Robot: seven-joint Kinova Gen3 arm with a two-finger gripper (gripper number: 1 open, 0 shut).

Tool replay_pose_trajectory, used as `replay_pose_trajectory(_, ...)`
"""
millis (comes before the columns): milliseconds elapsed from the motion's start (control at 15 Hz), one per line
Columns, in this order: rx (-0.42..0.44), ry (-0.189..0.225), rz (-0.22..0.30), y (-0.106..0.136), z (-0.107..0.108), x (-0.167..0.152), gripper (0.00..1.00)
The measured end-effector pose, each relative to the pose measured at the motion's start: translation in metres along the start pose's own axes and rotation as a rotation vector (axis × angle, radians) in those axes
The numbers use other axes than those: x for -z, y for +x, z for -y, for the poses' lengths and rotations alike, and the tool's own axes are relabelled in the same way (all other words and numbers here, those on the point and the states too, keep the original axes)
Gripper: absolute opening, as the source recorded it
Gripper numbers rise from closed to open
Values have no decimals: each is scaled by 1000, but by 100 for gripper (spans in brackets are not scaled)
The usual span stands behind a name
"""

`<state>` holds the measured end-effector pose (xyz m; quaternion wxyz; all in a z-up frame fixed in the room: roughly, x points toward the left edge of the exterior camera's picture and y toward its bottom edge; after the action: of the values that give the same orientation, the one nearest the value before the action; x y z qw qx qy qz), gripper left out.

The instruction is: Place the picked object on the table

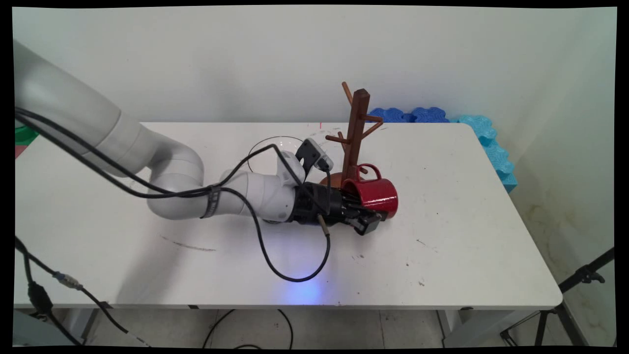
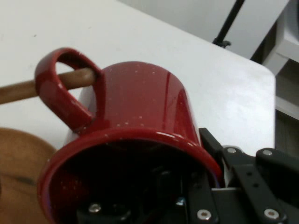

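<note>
A red speckled mug lies tipped on its side, mouth toward my hand, beside the foot of a brown wooden mug tree. My gripper is shut on the mug's rim, one finger inside the mug and the other finger outside its wall. In the hand view a wooden peg of the tree passes through the mug's handle. The tree's round base shows at the lower left there. The mug hangs low, close to the table.
A clear glass bowl sits behind my wrist, partly hidden by the arm. Blue foam pieces line the table's far right corner. A black tripod leg stands off the table's right side. Black cables hang over the table's front.
</note>
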<state>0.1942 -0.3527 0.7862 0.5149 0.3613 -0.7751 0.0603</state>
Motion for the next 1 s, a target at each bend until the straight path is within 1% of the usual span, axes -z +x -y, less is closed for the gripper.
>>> replay_pose_trajectory(467,-94,-53,-19,8,-17,20,0)
replay_pose_trajectory(1000,-167,-97,-21,12,-27,43,0)
